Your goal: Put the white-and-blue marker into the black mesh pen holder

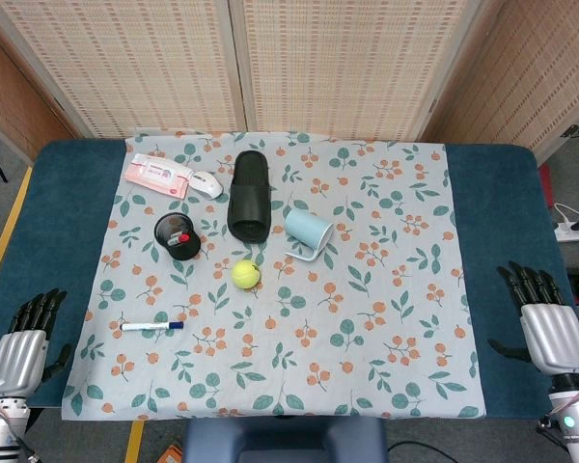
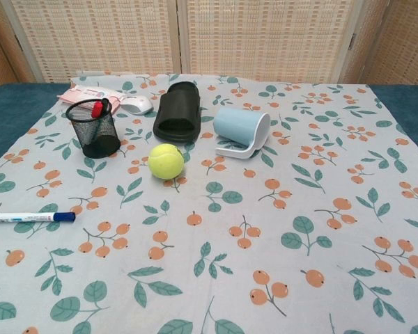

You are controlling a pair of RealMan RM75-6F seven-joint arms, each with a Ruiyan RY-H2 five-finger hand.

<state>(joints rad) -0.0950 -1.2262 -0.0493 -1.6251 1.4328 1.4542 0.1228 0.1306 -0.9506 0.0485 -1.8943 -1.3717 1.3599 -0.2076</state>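
Note:
The white-and-blue marker [image 1: 151, 327] [image 2: 31, 217] lies flat on the floral cloth at the near left, blue cap pointing right. The black mesh pen holder [image 1: 178, 236] [image 2: 93, 127] stands upright behind it with something red inside. My left hand [image 1: 23, 344] hovers at the table's left edge, fingers apart, empty, well left of the marker. My right hand [image 1: 545, 319] is at the far right edge, fingers spread, holding nothing. Neither hand shows in the chest view.
A yellow tennis ball [image 1: 245, 274] [image 2: 166, 161] sits mid-cloth. A light blue mug [image 1: 309, 234] [image 2: 242, 130] lies on its side. A black slipper [image 1: 250, 194] [image 2: 177, 110], a white mouse [image 1: 206, 183] and a pink wipes pack [image 1: 157, 176] lie at the back.

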